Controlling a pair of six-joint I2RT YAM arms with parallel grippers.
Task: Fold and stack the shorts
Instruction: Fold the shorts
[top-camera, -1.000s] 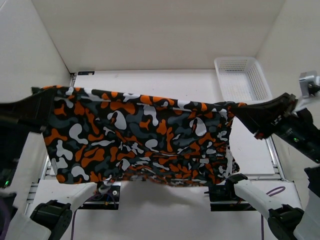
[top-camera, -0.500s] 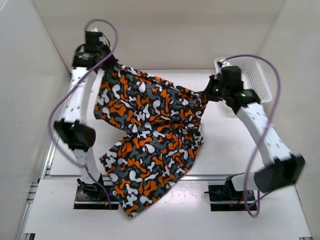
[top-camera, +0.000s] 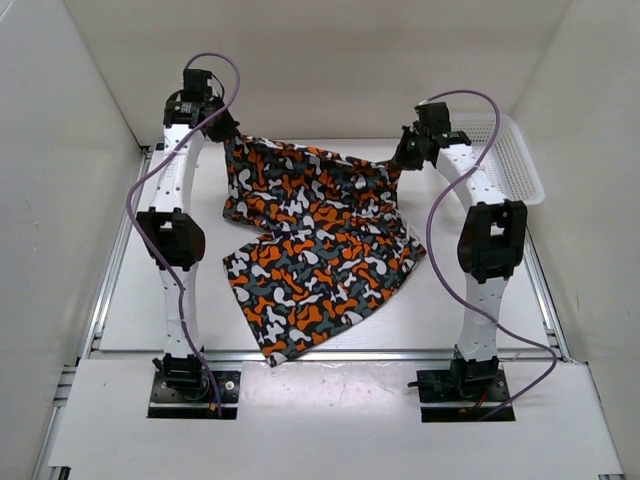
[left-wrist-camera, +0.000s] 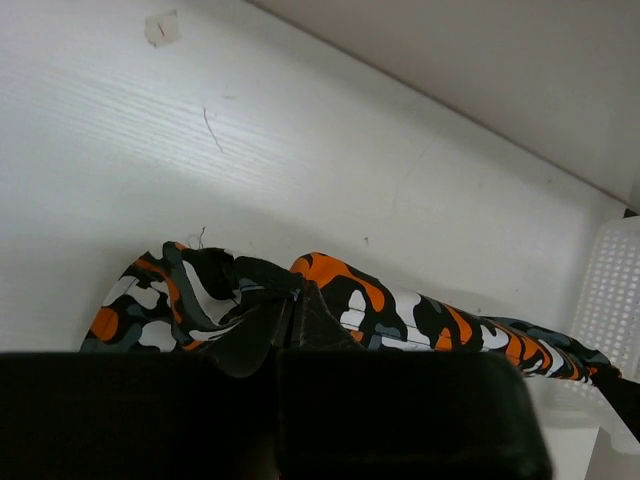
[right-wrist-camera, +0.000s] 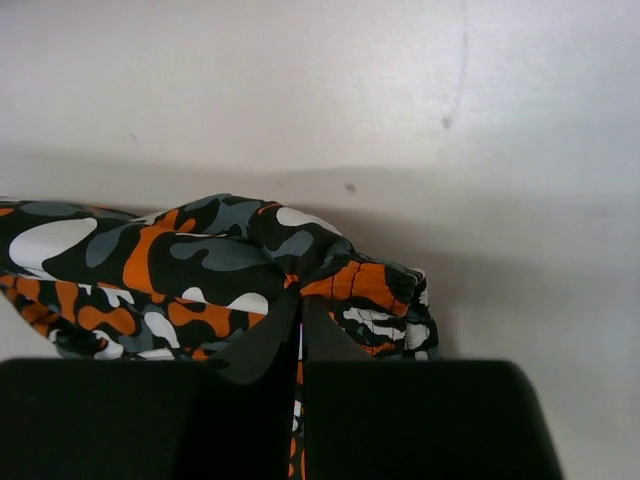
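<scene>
The camouflage shorts (top-camera: 315, 235) in orange, black, grey and white hang stretched between my two grippers at the far side of the table, the lower part draped down on the tabletop toward the near edge. My left gripper (top-camera: 226, 132) is shut on the far left corner of the shorts (left-wrist-camera: 330, 290). My right gripper (top-camera: 404, 158) is shut on the far right corner of the shorts (right-wrist-camera: 250, 255). In both wrist views the jaws are pressed together with fabric bunched at the tips.
A white mesh basket (top-camera: 512, 160) stands at the far right of the table, right of my right arm; it also shows in the left wrist view (left-wrist-camera: 610, 300). White walls enclose the table at the back and both sides.
Both arms have swung from near the camera out to the far side of the table, carrying the shorts away and lowering them so the bottom part lies on the table.
</scene>
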